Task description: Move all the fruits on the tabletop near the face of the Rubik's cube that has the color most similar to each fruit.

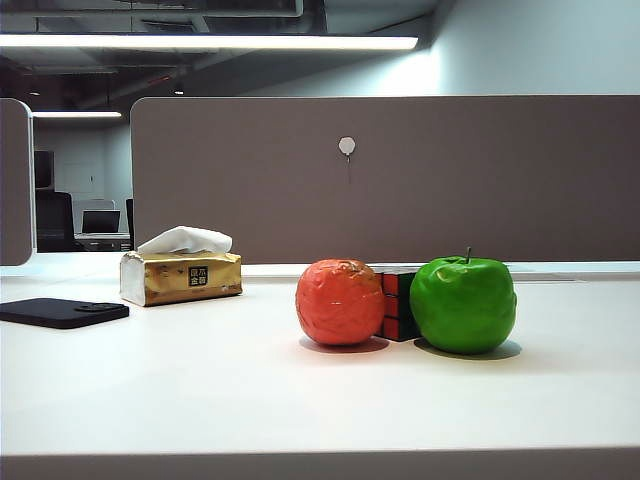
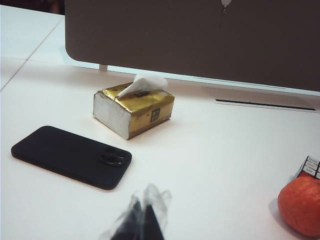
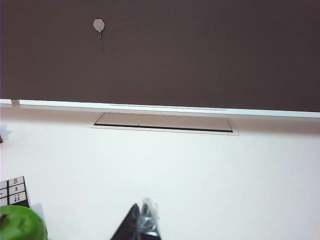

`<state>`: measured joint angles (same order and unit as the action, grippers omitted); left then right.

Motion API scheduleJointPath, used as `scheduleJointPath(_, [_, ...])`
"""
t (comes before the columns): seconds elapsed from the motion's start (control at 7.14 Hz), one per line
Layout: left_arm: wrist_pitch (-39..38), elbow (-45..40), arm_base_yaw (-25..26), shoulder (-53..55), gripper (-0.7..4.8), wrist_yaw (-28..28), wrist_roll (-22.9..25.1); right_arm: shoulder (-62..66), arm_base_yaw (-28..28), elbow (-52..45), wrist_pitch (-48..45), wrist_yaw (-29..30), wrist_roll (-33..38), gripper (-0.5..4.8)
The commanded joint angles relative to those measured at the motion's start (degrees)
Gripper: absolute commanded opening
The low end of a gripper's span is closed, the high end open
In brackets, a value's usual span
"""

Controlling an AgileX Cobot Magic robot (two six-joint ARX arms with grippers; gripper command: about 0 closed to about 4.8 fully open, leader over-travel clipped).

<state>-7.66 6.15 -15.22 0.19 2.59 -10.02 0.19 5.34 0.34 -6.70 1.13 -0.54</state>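
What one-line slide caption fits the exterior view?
Bumpy red-orange toy fruit and glossy green apple flank a small Rubik's cube on a white tabletop.

The only lettering sits on the crinkled gold foil tissue box (image 1: 181,277), at about nine o'clock from the bumpy red-orange toy fruit (image 1: 340,302): a small dark label (image 1: 198,276) on its front side carries a few pale characters, too small to read. In the left wrist view the same label (image 2: 155,115) shows on the box (image 2: 133,110), again illegible.
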Motion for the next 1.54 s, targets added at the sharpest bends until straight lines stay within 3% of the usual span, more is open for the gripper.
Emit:
scheduleJointPath(0.14, [1.4, -1.6, 0.0, 0.0, -0.05, -0.2, 0.0, 0.0, 0.0, -0.1, -0.8, 0.0, -0.1, -0.01])
scheduleJointPath(0.28, [0.8, -5.6, 0.0, 0.0, -0.05, 2.7, 8.1, -0.1, 0.0, -0.1, -0.8, 0.0, -0.1, 0.00])
scheduleJointPath(0.42, [0.9, -5.6, 0.0, 0.0, -0.05, 2.9, 8.2, -0.1, 0.0, -0.1, -0.8, 0.0, -0.1, 0.00])
scheduleJointPath(0.56, [0.9, -5.6, 6.3, 0.0, -0.05, 3.5, 6.7, -0.1, 0.0, -0.1, -0.8, 0.1, -0.1, -0.01])
scheduleJointPath(0.84, [1.1, -5.6, 15.7, 0.0, -0.05, -6.7, 6.3, -0.1, 0.0, -0.1, -0.8, 0.0, -0.1, -0.01])
scheduleJointPath(1.54, [1.7, -5.5, 17.1, 0.0, -0.05, -6.4, 6.4, -0.1, 0.0, -0.1, -0.6, -0.3, -1.7, -0.01])
